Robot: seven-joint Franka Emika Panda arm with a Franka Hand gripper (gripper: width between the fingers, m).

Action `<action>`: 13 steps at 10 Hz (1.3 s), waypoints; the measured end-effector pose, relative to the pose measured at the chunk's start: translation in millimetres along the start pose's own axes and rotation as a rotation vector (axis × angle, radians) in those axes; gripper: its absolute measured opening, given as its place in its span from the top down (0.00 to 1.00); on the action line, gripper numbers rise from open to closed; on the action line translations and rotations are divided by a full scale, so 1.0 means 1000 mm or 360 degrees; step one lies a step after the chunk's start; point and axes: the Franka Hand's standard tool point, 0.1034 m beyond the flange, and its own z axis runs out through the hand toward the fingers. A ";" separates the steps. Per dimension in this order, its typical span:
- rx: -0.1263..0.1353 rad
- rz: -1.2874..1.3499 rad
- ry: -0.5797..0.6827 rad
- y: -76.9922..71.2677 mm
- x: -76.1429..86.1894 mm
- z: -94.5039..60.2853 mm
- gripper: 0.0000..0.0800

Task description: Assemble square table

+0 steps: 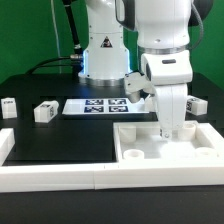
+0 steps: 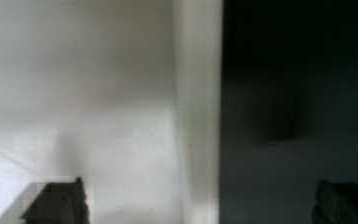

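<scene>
The white square tabletop (image 1: 140,150) lies at the front right of the black table, rim and corner sockets up. My gripper (image 1: 168,128) points straight down over its far edge. In the wrist view the tabletop (image 2: 87,100) fills one side and the dark table (image 2: 300,90) the other, with the raised rim (image 2: 197,100) between them. My gripper (image 2: 199,205) is open, its dark fingertips (image 2: 55,202) far apart on either side of the rim, holding nothing. Loose tagged legs lie at the far left (image 1: 8,107), left of centre (image 1: 45,112), behind the gripper (image 1: 135,85) and at the right (image 1: 197,105).
The marker board (image 1: 100,105) lies flat in the middle of the table, in front of the robot base (image 1: 103,55). The long white border wall (image 1: 60,175) runs along the front edge and up the left side.
</scene>
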 end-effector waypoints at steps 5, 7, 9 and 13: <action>-0.0007 0.0057 -0.0001 -0.002 0.000 -0.002 0.19; -0.0011 0.0358 -0.0039 -0.031 0.011 -0.026 0.19; -0.0044 0.0599 -0.0054 -0.052 0.043 -0.042 0.19; -0.0058 0.1142 -0.0040 -0.063 0.074 -0.044 0.19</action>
